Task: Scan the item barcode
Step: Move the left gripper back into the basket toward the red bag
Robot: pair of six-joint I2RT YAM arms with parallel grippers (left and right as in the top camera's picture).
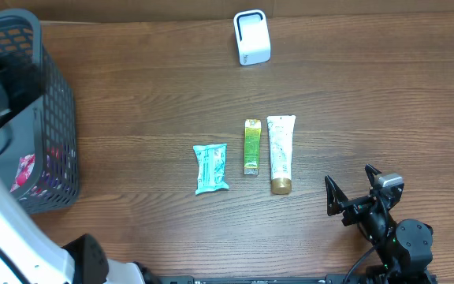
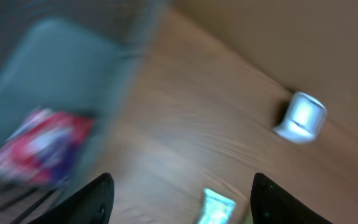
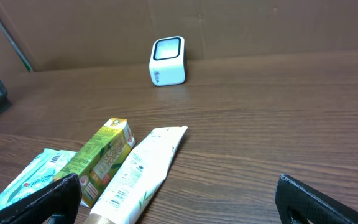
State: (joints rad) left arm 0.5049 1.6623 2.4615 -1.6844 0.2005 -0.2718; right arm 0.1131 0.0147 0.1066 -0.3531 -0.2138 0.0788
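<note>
So three candidates lie in a row mid-surface, well short of the white scanner at the far edge: a teal pouch, a slim green carton and a white tube with a gold cap, carton and tube just beside each other. Pouch looks like crinkly soft film, light and floppy, so I'd pinch it across the short middle. Carton's stiff cardboard with flat faces, the easiest grab, across its narrow sides. Tube is glossy squeezable plastic, probably slippery, so take it near the hard cap. There's also a red packet down in the grey mesh basket, too blurry to judge. Left tool hangs over that basket, fingers partway apart, nothing between them. Right tool sits near the tube, wide open and empty.
</note>
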